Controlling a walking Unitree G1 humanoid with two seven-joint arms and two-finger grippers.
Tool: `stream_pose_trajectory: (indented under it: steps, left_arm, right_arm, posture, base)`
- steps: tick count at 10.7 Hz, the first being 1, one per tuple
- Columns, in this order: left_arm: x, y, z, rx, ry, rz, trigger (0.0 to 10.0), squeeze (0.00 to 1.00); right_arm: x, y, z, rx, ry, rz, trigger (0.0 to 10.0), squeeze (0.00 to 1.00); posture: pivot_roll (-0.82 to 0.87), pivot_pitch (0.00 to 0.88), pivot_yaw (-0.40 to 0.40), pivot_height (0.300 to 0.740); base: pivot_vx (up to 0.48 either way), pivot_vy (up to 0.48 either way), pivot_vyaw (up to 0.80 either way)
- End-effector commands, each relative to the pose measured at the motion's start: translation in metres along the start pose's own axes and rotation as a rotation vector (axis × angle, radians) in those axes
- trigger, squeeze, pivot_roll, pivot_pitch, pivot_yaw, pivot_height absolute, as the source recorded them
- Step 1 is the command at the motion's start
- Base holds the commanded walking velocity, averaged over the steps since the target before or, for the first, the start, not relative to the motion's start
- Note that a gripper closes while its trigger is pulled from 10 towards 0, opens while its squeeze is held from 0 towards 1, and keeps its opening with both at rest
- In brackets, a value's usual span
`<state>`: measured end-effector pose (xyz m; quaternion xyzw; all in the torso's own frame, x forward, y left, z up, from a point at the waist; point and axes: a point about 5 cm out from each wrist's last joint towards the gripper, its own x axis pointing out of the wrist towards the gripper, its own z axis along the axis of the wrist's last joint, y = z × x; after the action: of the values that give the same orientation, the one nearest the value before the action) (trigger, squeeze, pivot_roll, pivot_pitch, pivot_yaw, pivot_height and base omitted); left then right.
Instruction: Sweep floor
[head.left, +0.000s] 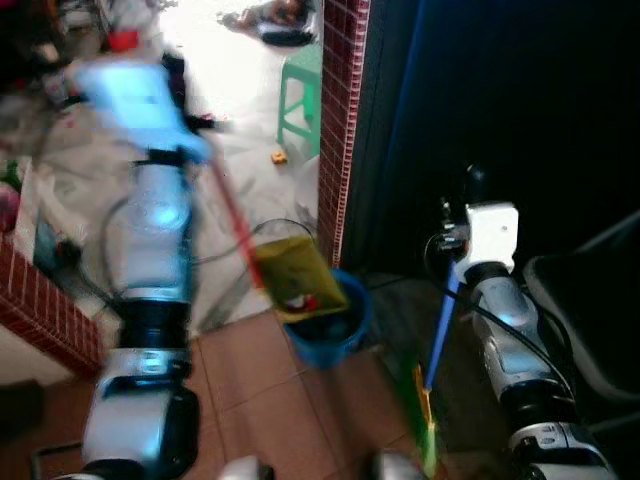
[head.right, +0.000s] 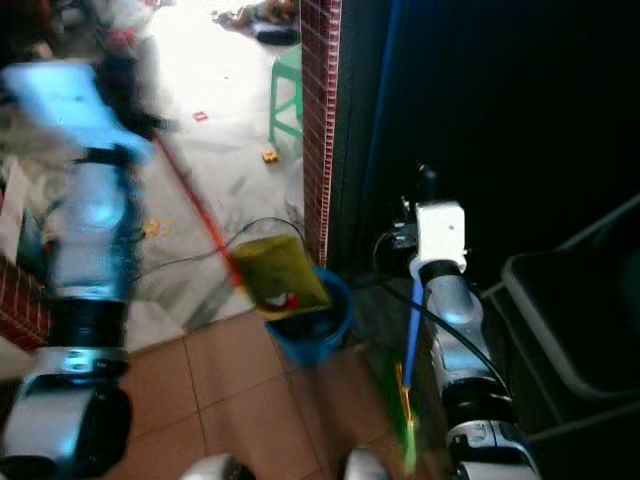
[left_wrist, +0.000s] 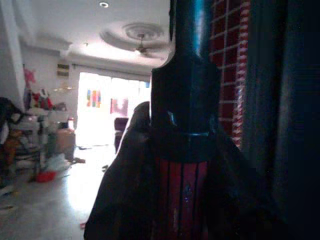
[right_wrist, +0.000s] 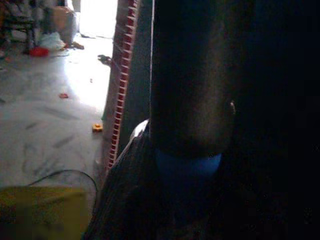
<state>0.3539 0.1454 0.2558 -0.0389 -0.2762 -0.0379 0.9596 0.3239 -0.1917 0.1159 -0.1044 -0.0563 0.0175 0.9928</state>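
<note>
My left gripper (head.left: 196, 150), blurred and raised at the upper left, is shut on the red handle (head.left: 236, 222) of a yellow dustpan (head.left: 291, 272). The pan hangs tilted over a blue bucket (head.left: 331, 328) on the tiled floor, with a red and white scrap on its lower edge. In the left wrist view the red handle (left_wrist: 181, 200) with its black grip runs between the fingers. My right gripper (head.left: 472, 190) is shut on a broom's blue handle (head.left: 443, 322), whose green and yellow bristles (head.left: 426, 420) reach the floor near my feet. The blue handle (right_wrist: 187, 169) also appears in the right wrist view.
A red brick pillar (head.left: 341, 120) stands just behind the bucket, with a dark curtain to its right. A green stool (head.left: 299, 92), a small orange toy (head.left: 279, 156) and a black cable (head.left: 228, 255) lie on the bright floor beyond. A low brick wall (head.left: 38, 302) is left, a dark chair (head.left: 592, 300) right.
</note>
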Motion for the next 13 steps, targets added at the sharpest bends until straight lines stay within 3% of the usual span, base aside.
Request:
stream_pose_trajectory:
  steps: [1,6,9,10,12,13]
  left_arm:
    - [0.002,-0.003,0.016,0.023,-0.095,-0.024,10.0,0.00]
    - [-0.018,-0.064,-0.001,0.188,-0.163,-0.271,10.0,0.00]
    - [-0.030,-0.101,-0.004,0.214,-0.217,-0.450,10.0,0.00]
    - [-0.037,-0.119,-0.006,0.219,-0.229,-0.579,10.0,0.00]
    - [-0.067,-0.152,-0.022,0.188,-0.161,-0.930,10.0,0.00]
    - [-0.073,-0.155,-0.025,0.210,-0.157,-0.999,10.0,0.00]
  right_arm:
    - [0.002,0.001,0.004,-0.016,-0.014,0.010,10.0,0.00]
    - [0.003,0.004,0.005,-0.010,-0.019,0.014,10.0,0.00]
    - [0.004,0.006,0.006,-0.006,-0.024,0.020,10.0,0.00]
    - [0.005,0.007,0.006,-0.004,-0.025,0.022,10.0,0.00]
    - [0.006,0.009,0.007,-0.001,-0.030,0.027,10.0,0.00]
    - [0.005,0.009,0.007,-0.001,-0.029,0.027,10.0,0.00]
  posture:
    - [-0.08,0.000,-0.001,0.740]
    - [-0.08,0.000,0.000,0.740]
    - [-0.08,0.000,-0.003,0.740]
    - [-0.07,0.000,-0.004,0.740]
    - [-0.07,0.000,-0.001,0.740]
    - [-0.08,0.000,0.000,0.740]
  base:
    - [0.000,0.000,0.00]
    - [0.000,0.000,0.00]
    - [0.000,0.000,0.00]
    - [0.000,0.000,0.00]
    - [0.000,0.000,0.00]
    - [0.000,0.000,0.00]
